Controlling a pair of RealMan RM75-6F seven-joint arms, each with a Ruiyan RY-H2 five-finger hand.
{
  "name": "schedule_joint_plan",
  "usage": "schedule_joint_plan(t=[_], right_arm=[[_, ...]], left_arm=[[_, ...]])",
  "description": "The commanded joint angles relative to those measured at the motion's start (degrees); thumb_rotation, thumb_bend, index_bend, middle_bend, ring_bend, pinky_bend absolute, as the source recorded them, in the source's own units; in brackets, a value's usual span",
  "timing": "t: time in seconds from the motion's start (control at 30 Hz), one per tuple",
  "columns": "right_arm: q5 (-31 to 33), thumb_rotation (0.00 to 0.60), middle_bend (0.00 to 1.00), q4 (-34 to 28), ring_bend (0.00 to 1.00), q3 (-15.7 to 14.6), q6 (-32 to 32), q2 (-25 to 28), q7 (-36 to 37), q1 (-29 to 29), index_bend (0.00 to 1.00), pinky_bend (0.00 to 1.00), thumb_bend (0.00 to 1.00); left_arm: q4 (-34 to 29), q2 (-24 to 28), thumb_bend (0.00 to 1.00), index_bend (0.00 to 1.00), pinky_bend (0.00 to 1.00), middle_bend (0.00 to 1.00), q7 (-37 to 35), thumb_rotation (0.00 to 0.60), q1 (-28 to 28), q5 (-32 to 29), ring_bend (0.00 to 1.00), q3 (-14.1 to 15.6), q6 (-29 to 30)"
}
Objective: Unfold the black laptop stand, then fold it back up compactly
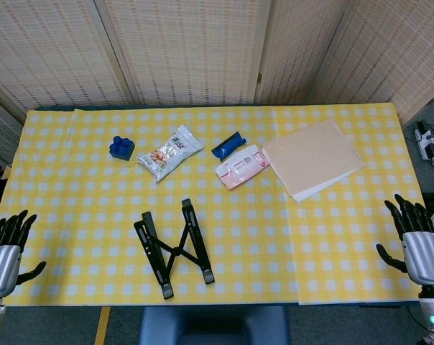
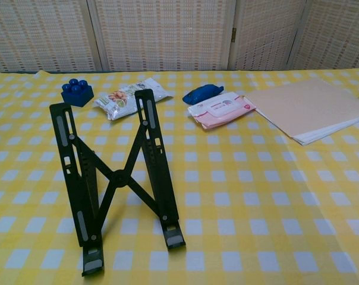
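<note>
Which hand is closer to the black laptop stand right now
Left. The left hand rests open at the table's left edge, nearer the laptop stand. The right hand, at the right edge, is much farther.

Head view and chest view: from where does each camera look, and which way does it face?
Head view: sits high, looks steeply down on the table; the left hand and right hand show at the near corners, both with fingers apart and holding nothing.
Chest view: sits low at the near edge, looks across the table towards the screens; no part of the robot shows.
Shared: the stand, unfolded; blue brick; snack bag; wipes; folder.
</note>
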Motion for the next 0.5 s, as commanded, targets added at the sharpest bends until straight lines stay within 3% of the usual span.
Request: schedule_joint_plan(t=[0.03, 0.23, 0.5], right_arm=[[0.1, 0.6, 0.0, 0.1, 0.02, 0.1, -0.3, -0.1, 0.2, 0.2, 0.0, 0.0, 0.33], [-0.2, 0.6, 0.0, 0.0, 0.02, -0.1, -1.4, 0.0, 1.6, 0.8, 0.0, 0.0, 0.33], [-4.0, 0.6, 0.0, -1.8, 0.04, -0.9, -3.4, 1.9, 9.5, 2.8, 0.0, 0.0, 0.33]], left_arm=[[0.0, -0.1, 0.21, 0.06, 0.05, 0.05, 0.3, 0.6, -0.3, -0.1, 0.01, -0.1, -0.3], [-0.1, -0.2, 0.23, 0.06, 0.05, 0.05, 0.0, 0.6, -1.0, 0.2, 0.02, -0.3, -1.0], [0.3, 0.0, 0.36, 0.07, 0.06, 0.09, -3.6, 0.6, -4.1, 2.5, 0.06, -0.8, -4.0]])
